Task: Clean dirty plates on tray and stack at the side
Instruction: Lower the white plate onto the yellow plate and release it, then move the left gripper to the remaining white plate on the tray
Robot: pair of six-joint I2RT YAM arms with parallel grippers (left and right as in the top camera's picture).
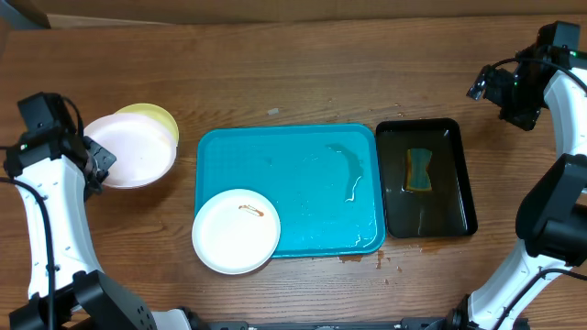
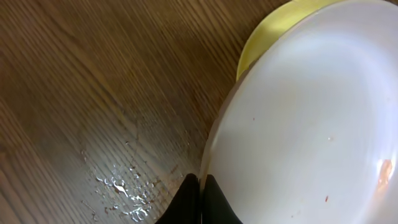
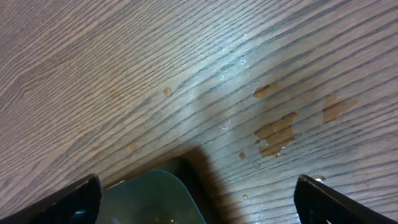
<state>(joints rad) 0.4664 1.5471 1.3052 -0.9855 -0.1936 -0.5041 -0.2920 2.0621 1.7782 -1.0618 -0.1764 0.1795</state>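
One smeared white plate [image 1: 236, 231] sits at the turquoise tray's [image 1: 303, 151] 7 o'clock corner, overhanging the rim. That is 4 o'clock from the left gripper [image 2: 199, 198] — the nearer arm. That gripper is closed on the rim of a white plate held above the yellow one. The right gripper [image 3: 199, 190] gapes, empty. No legible writing.

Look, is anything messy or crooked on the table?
Yes. One white plate hangs half off the near-left corner of the blue tray, with a brown-red smear on it. Water is pooled on the tray, and brown drips spot the wooden table by its near-right corner.
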